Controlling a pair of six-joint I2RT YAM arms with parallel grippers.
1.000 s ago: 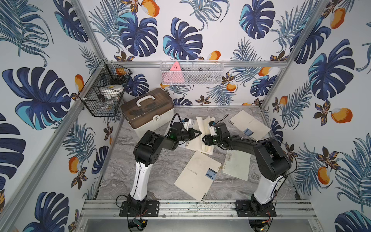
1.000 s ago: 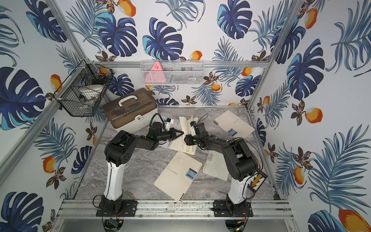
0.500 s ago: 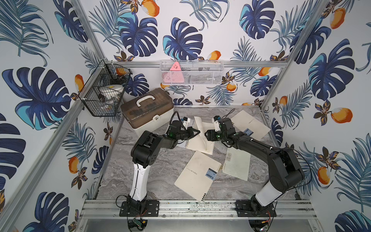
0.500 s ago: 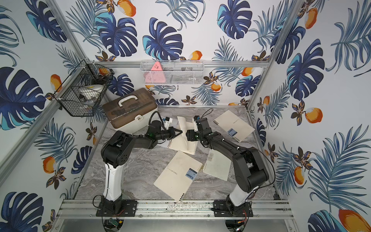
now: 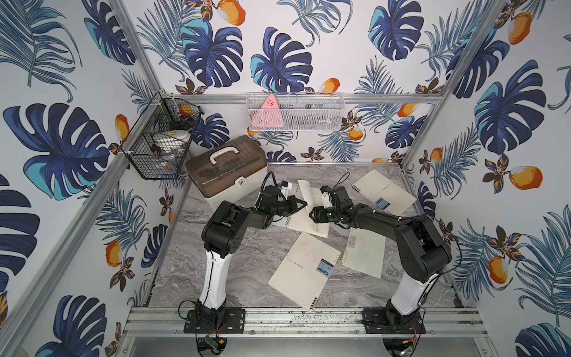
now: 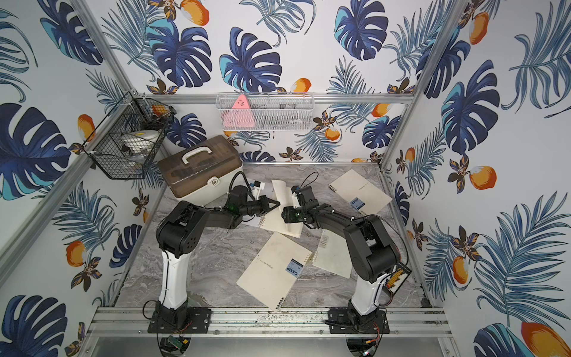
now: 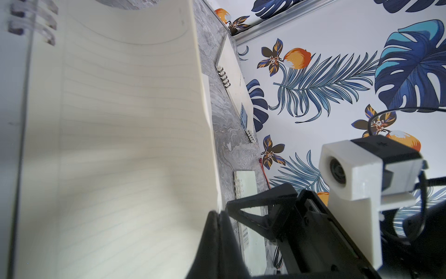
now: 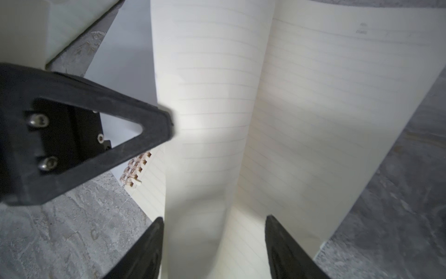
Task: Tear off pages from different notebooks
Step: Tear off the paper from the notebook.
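Having moved only a little over the last half second, the right hand (image 5: pixel 311 213) is now sitting almost tip to tip with the left hand (image 5: pixel 304 204), which is staying where it was. Both are hovering over the open notebook (image 5: pixel 312 224), which is lying flat at the middle of the table, nearer the back edge than the front.

The left hand is pinching shut on the free edge of one lined page (image 5: pixel 309 193). That page is standing up off the open notebook in a curve. Whether it is still joined at the coil I cannot tell.

The right hand is standing wide open. In the right wrist view its two fingers (image 8: pixel 147 246) are lying on either side of the lower part of the lifted page (image 8: pixel 205 120), and they are not clamping it.

Three closed notebooks are lying apart from the open one:
- The front notebook (image 5: pixel 301 269) is large, is carrying a blue CAMP label, and is resting near the middle of the front edge.
- The corner notebook (image 5: pixel 384 191) is carrying the same label and is resting in the back right corner.
- The small notebook (image 5: pixel 366 256) is lying just beside the front notebook toward the right edge, partly under the right arm.

A brown-lidded box (image 5: pixel 228 173) is sitting in the back left corner.
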